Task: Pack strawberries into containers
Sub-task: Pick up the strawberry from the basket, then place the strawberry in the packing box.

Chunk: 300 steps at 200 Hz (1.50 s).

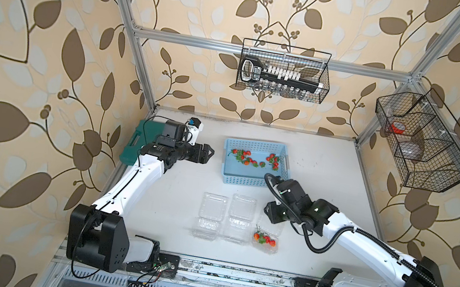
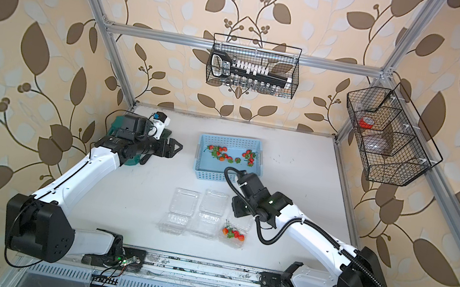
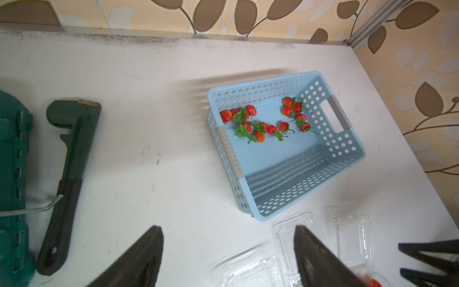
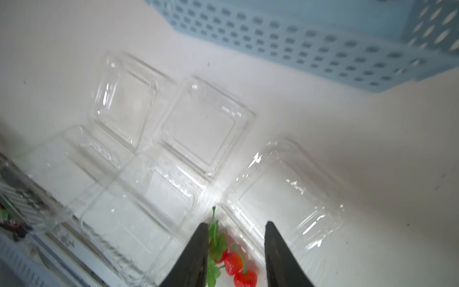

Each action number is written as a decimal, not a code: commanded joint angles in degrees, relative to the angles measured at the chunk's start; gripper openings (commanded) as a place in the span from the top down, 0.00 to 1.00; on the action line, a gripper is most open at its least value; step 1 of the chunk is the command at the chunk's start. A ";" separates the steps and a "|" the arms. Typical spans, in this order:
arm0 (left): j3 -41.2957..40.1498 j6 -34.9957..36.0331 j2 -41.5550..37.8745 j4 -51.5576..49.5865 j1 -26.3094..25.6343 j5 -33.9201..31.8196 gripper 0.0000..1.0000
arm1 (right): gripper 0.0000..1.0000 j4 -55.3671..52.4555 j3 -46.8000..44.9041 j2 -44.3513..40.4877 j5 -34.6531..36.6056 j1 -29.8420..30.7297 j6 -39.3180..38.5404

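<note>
Several strawberries (image 1: 251, 159) (image 3: 263, 121) lie in the far half of a light blue basket (image 1: 250, 182). Three clear containers (image 1: 209, 220) (image 1: 239, 218) (image 1: 267, 245) sit in a row with lids open, nearer than the basket. The rightmost container holds a few strawberries (image 1: 264, 239) (image 4: 236, 266). My right gripper (image 1: 268, 218) (image 4: 236, 225) hangs just above that container, open, with nothing between its fingers; the berries lie below the gap. To the left of the basket my left gripper (image 1: 209, 155) (image 3: 228, 231) hovers open and empty.
A dark green tool case (image 1: 130, 146) lies at the table's far left under my left arm. A pipe wrench (image 3: 69, 174) and a hex key (image 3: 37, 208) lie beside it. Two black wire baskets (image 1: 283, 71) (image 1: 425, 142) hang on the frame above the table.
</note>
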 commanded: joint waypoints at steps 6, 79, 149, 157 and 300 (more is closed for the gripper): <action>1.22 0.86 -2.00 -0.27 -0.50 0.29 0.16 | 0.62 4.91 6.25 6.26 -0.34 -5.68 -4.74; 0.99 1.26 -1.22 -0.19 -0.47 -0.33 0.16 | 0.62 -0.19 38.78 39.25 -0.78 -13.76 -14.23; 1.24 1.27 -0.58 -0.18 -0.46 -0.07 0.16 | 0.58 -5.75 51.97 54.25 0.35 -13.94 -13.52; 1.24 1.28 -0.59 -0.12 -0.51 -0.07 0.16 | 0.58 -5.62 51.99 54.70 0.60 -13.99 -13.46; 1.15 1.32 -1.02 -0.19 -0.48 -0.33 0.16 | 0.88 0.31 48.51 53.36 -1.22 -16.22 -13.25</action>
